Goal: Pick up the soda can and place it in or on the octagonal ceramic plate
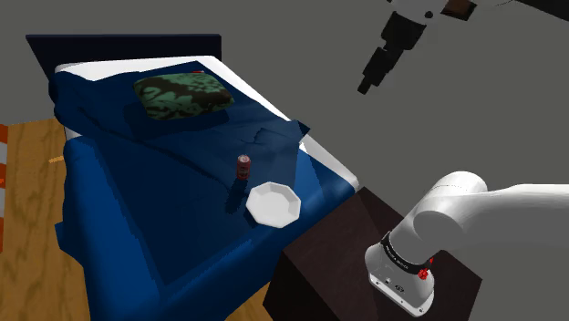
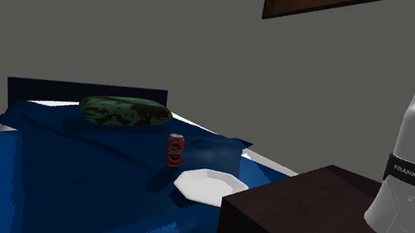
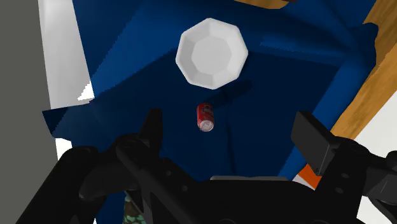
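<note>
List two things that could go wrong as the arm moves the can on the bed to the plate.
The soda can stands upright on rumpled blue bedding; an off-centre touch from the open tool could topple it. The white plate rests on the same soft cover near the bed's edge, so it might tilt and shed the can.

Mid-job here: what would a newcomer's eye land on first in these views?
The red soda can stands upright on the blue bed cover, close beside the empty white octagonal plate. Next come the green camouflage pillow at the bed's head and the open black gripper high above the can.
</note>
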